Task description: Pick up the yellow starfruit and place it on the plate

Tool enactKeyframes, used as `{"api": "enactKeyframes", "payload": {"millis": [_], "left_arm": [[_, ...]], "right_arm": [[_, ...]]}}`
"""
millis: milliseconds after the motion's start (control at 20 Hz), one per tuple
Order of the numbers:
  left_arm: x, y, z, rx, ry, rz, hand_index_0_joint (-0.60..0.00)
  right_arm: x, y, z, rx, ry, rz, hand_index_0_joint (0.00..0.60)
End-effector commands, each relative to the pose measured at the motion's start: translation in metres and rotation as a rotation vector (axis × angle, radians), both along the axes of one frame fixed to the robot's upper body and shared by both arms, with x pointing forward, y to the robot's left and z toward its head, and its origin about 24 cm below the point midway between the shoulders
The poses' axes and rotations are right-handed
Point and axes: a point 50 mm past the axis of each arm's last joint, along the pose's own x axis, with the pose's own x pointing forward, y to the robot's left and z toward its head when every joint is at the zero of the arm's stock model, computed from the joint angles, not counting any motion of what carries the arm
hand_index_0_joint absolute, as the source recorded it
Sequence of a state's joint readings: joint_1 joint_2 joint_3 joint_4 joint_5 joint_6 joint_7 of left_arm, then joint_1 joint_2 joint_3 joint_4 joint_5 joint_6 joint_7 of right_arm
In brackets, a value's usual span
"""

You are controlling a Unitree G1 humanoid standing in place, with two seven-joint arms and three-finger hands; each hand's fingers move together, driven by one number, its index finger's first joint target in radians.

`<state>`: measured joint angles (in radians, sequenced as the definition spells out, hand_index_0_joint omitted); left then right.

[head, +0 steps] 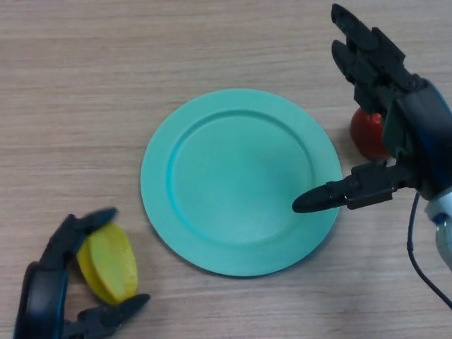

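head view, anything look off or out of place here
Nothing spilled, damaged or askew. The plate lies flat and bare on the table. The yellow starfruit sits off it, between the left hand's fingers. A red fruit is partly hidden behind the open right hand.

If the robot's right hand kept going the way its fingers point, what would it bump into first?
The right hand has its fingers pointing up-left, away from the robot. Only bare table lies that way, so it looks free, though height is unclear.
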<state>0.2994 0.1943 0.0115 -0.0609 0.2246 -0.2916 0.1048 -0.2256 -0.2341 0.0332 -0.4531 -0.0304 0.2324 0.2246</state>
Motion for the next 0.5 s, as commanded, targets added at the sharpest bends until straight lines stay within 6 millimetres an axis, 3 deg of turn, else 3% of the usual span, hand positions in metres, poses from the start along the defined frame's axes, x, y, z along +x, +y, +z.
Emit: {"api": "enactKeyframes", "payload": {"millis": [50,100,150,200,500], "left_arm": [[-0.003,-0.012,0.004,0.059,0.022,-0.118,-0.6],[-0.003,-0.012,0.003,0.073,0.032,-0.126,-0.6],[-0.002,-0.013,0.004,0.077,0.035,-0.127,-0.6],[-0.002,-0.013,0.007,0.08,0.035,-0.127,-0.6],[-0.01,-0.018,0.059,-0.026,-0.166,-0.156,-0.6]], "right_arm": [[-0.015,-0.016,0.035,0.058,-0.196,-0.026,0.0],[-0.015,-0.016,0.035,0.057,-0.196,-0.025,0.05],[-0.015,-0.017,0.037,0.056,-0.198,-0.026,0.051],[-0.015,-0.017,0.038,0.055,-0.201,-0.026,0.0],[-0.019,-0.022,0.039,0.032,-0.222,-0.033,0.0]]}}
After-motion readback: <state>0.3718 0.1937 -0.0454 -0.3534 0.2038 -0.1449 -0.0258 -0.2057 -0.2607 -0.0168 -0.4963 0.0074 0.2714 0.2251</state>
